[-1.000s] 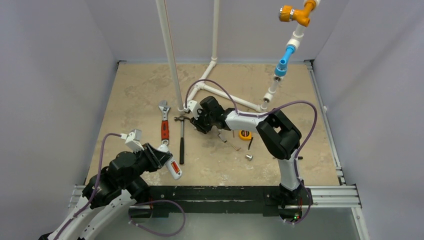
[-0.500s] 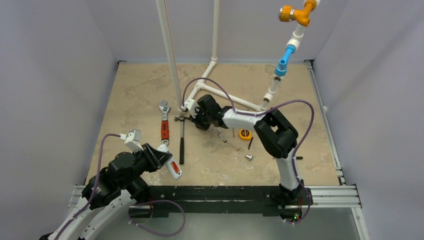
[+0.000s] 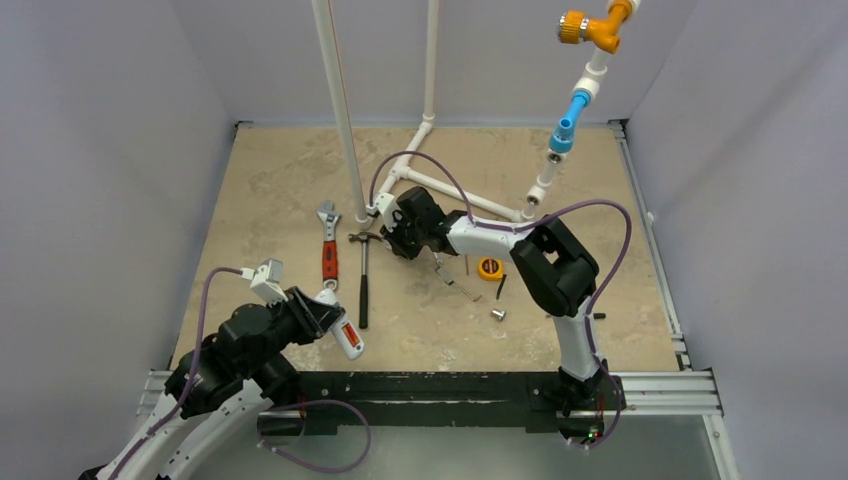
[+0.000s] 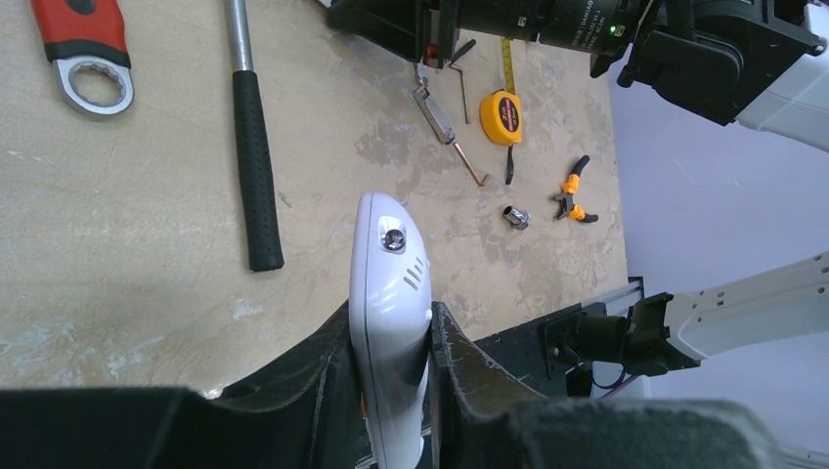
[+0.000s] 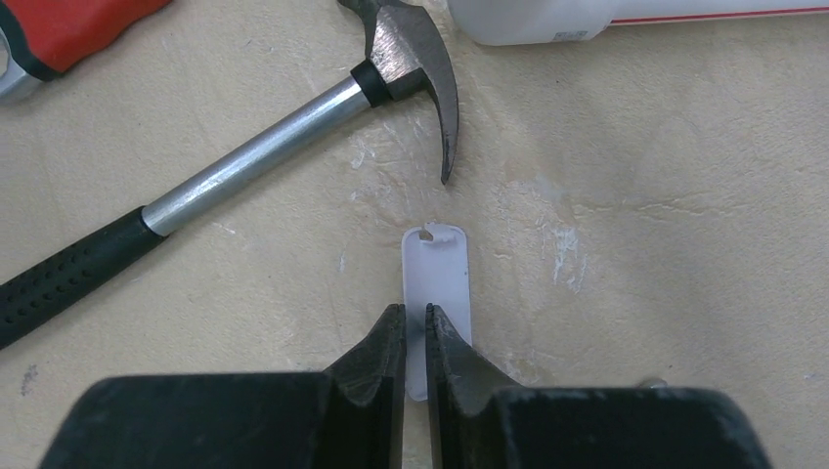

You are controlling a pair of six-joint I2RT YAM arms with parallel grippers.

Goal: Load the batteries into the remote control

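My left gripper [image 3: 328, 318] is shut on the white remote control [image 3: 342, 335] and holds it above the table's near left. An orange-red battery [image 3: 350, 333] shows in the remote's back. In the left wrist view the remote [image 4: 389, 264] stands edge-on between the fingers [image 4: 456, 352]. My right gripper [image 3: 386, 233] is low at mid-table by the hammer head. In the right wrist view its jaws [image 5: 414, 311] are almost closed, a thin gap between them, over a small flat white cover plate [image 5: 437, 274] lying on the table. No loose battery shows.
A hammer [image 3: 363, 285] and a red-handled wrench [image 3: 327, 252] lie left of centre. An orange tape measure [image 3: 489, 268], a small metal socket [image 3: 497, 314] and thin tools lie right of centre. A white pipe frame [image 3: 440, 185] stands behind. The hammer head [image 5: 415, 68] is just beyond the cover.
My right gripper has shifted slightly left and farther back, toward the hammer head. The left arm and the remote have not moved.
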